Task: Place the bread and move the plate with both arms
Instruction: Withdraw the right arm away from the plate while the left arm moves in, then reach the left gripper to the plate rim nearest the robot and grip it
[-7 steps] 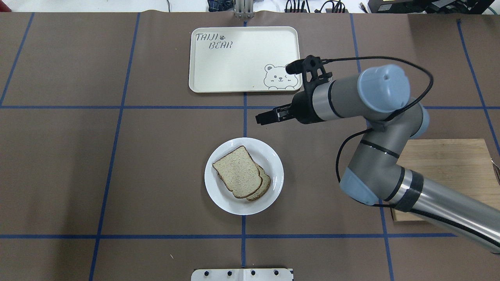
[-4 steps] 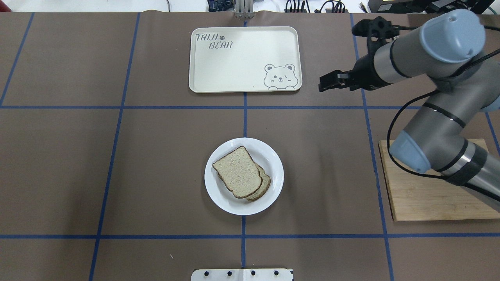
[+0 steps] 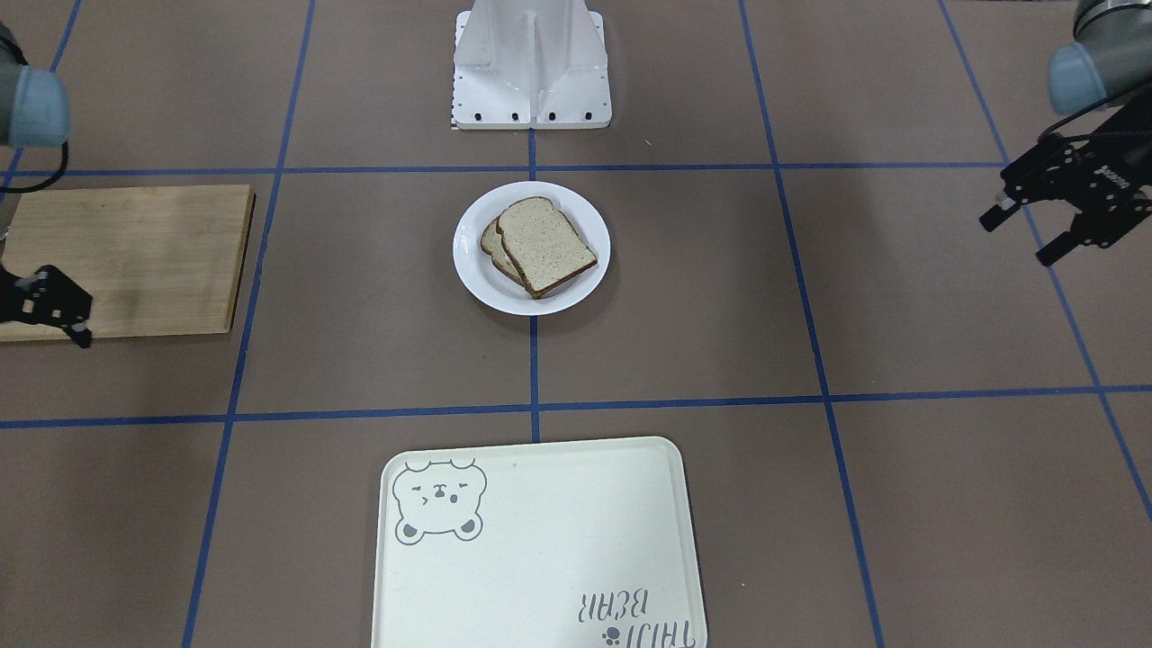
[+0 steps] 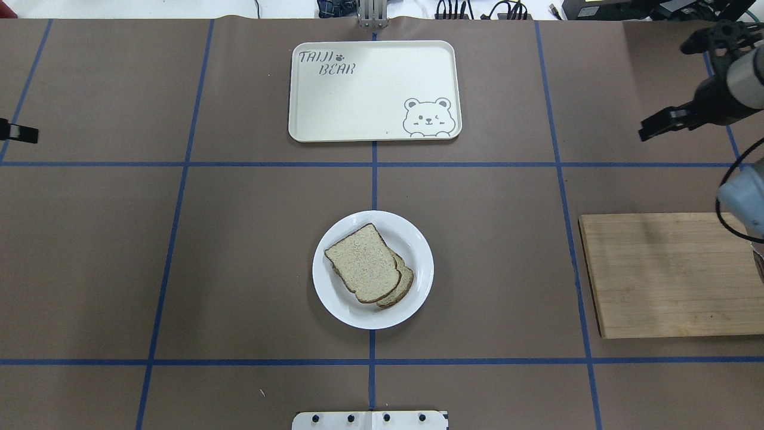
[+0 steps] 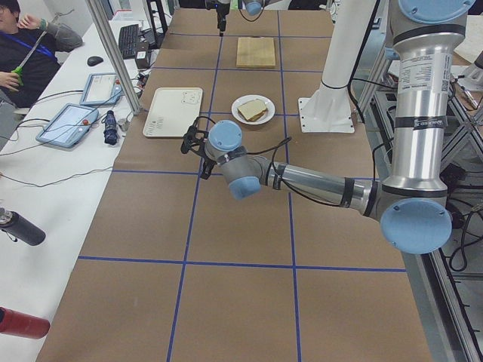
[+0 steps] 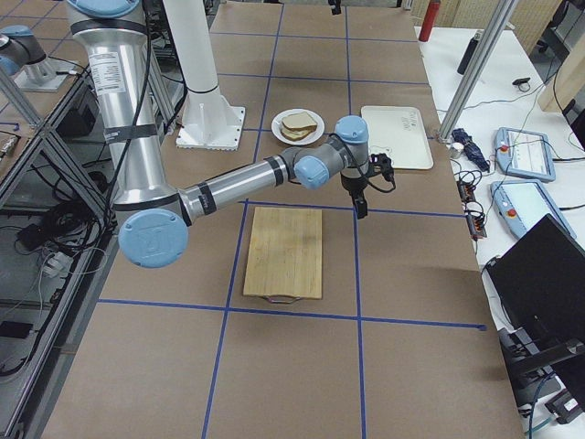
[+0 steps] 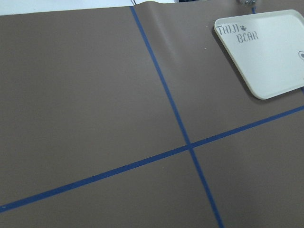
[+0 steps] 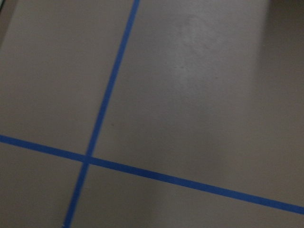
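Bread (image 4: 364, 263) lies on the plate (image 4: 418, 245). Next, grab the plate with the left gripper. Left jaws wide open, empty; right jaws: empty, but whether open, cannot tell.

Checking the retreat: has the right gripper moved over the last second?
Yes. The right gripper has swung right, away from the tray, to the overhead view's right edge.

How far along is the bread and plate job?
Half done: the bread lies on the plate, atop another slice. In hand: nothing; the left end effector and right end effector hang far out on opposite sides. Left: moving the plate; neither end effector touches it.
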